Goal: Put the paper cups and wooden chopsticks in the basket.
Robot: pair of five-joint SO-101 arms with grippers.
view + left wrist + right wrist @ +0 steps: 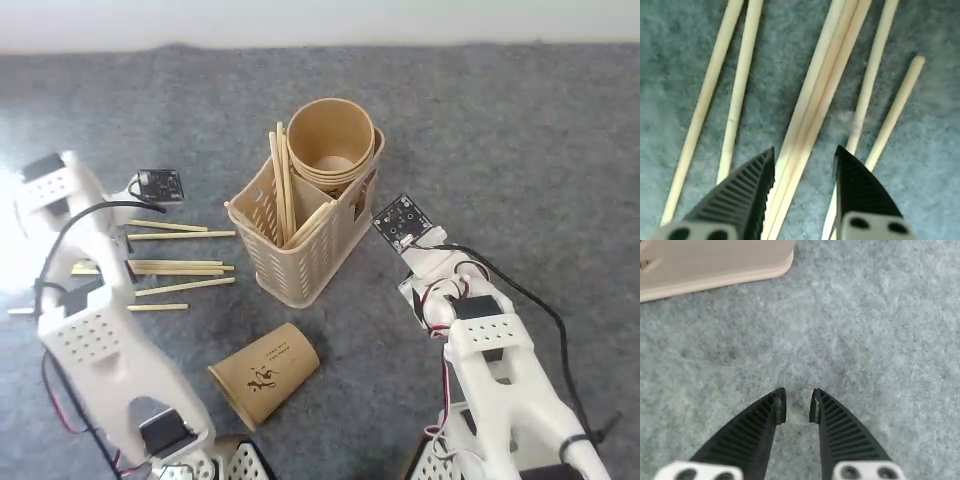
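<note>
Several chopsticks (812, 110) run beneath wide left jaws; right jaws, narrowly parted, over carpet (865, 330) by basket (715, 265) edge

The basket (290, 262) is sitting mid-frame holding stacked paper cups (331, 140) and upright chopsticks (283, 185), with loose chopsticks (180, 267) and a tipped cup (264, 373) lying lower left.

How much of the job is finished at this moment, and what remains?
Done: stacked cups and several chopsticks stand in the basket. In hand: nothing is held; the left gripper hangs open over the loose chopsticks on the carpet, the right gripper open over bare carpet beside the basket. Left: those chopsticks and one cup lying on its side.
</note>
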